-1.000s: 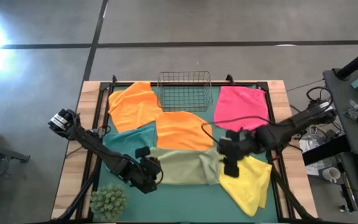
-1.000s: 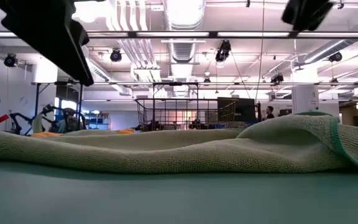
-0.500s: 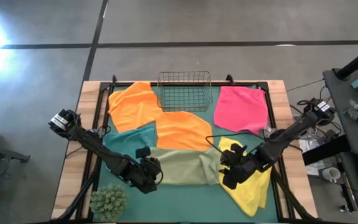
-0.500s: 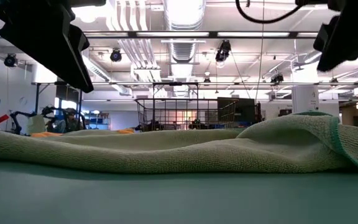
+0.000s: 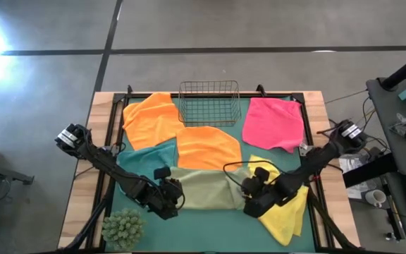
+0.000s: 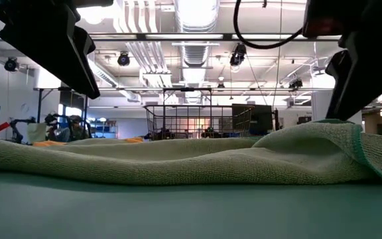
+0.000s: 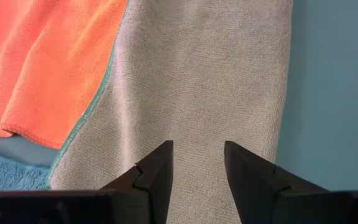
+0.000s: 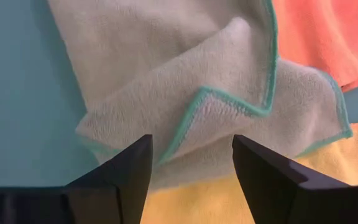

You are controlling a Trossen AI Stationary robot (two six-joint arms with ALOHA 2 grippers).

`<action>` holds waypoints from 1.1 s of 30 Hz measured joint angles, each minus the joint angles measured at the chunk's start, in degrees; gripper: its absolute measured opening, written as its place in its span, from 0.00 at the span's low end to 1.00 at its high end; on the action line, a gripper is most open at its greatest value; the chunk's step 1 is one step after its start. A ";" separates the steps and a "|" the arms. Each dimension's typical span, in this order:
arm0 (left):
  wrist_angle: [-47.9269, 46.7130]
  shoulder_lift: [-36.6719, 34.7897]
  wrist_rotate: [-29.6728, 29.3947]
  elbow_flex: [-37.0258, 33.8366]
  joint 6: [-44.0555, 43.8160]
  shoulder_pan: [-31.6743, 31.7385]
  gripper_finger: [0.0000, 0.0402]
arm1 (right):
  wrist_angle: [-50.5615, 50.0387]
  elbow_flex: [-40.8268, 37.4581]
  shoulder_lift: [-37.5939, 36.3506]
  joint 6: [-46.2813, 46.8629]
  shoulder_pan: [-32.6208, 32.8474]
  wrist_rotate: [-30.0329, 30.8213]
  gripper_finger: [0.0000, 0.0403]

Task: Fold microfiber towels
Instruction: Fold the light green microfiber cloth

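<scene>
- Right tool (image 8: 188, 163): fingers half open, empty, above the pale olive-green towel's (image 5: 206, 188) folded corner;
- Left tool (image 7: 197, 163): part-open, empty, over its other end.

The pale olive-green towel (image 7: 197, 81) is a soft, matt cloth with a fine looped nap and a stitched teal hem; its folded corner (image 8: 229, 118) shows the same fuzzy weave on both faces. The orange towel (image 7: 48, 62) beside it has a matt, short pile. The yellow towel (image 8: 229, 205) under the olive one looks equally fuzzy. The pink towel (image 5: 273, 123) lies flat and dull. The tabletop (image 5: 210, 229) is covered in smooth, matt teal material, bordered by pale bare wood (image 5: 82, 190). The wire basket (image 5: 209, 102) is thin dark metal. The left tool (image 7: 197, 171) and the right tool (image 8: 191, 165) have smooth, matt dark plastic-looking fingers.
</scene>
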 joint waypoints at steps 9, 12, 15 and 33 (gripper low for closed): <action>-0.05 -0.01 0.01 0.00 0.03 0.00 0.32 | -0.31 0.88 4.66 4.03 -0.86 2.14 0.51; -0.03 0.00 0.02 0.00 -0.01 0.00 0.32 | -0.55 0.88 4.86 4.94 -0.88 2.80 0.46; -0.08 -0.02 0.01 -0.02 -0.03 0.00 0.32 | -0.87 0.88 4.14 4.57 -0.88 2.89 0.37; 17.28 0.22 0.75 -7.66 -0.42 0.24 0.32 | -9.41 0.86 -5.68 -3.27 -1.65 3.97 0.03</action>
